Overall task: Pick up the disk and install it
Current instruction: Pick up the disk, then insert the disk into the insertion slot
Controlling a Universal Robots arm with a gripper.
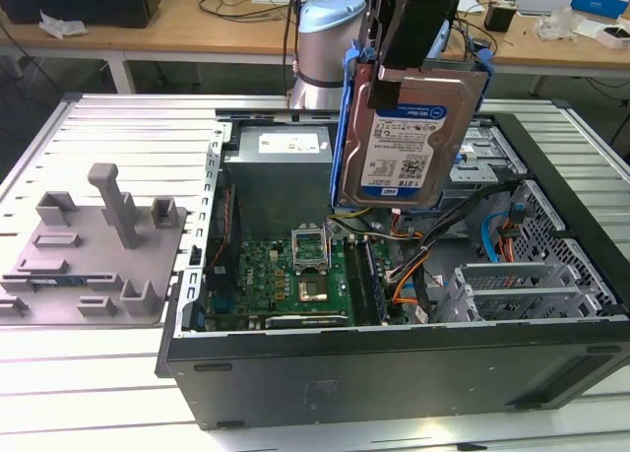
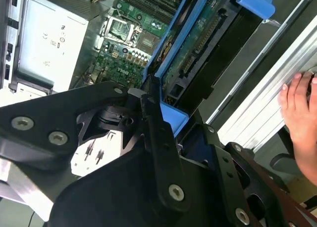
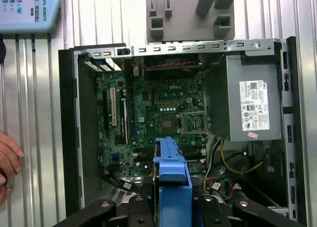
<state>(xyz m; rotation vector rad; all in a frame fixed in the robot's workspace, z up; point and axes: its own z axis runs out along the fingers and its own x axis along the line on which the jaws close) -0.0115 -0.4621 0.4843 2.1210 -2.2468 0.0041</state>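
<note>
The disk (image 1: 406, 142), a silver hard drive with a white-and-blue label in a blue carrier, hangs upright over the open computer case (image 1: 394, 373). My gripper (image 1: 418, 70) is shut on its upper edge, just under the black wrist body. In the second wrist view the disk (image 2: 198, 44) shows its green circuit side and blue frame, with a black finger (image 2: 154, 128) pressed against the frame. In the first wrist view the disk (image 3: 171, 170) shows as the carrier's blue edge, above the motherboard (image 3: 158, 118).
Inside the case lie the motherboard (image 1: 295, 275), a grey power-supply box (image 1: 281, 171) and drive bays (image 1: 492, 142) with loose cables. A grey fixture plate (image 1: 94, 245) stands at the exterior view's left. A person's hand (image 2: 299, 113) rests beside the case on the ribbed table.
</note>
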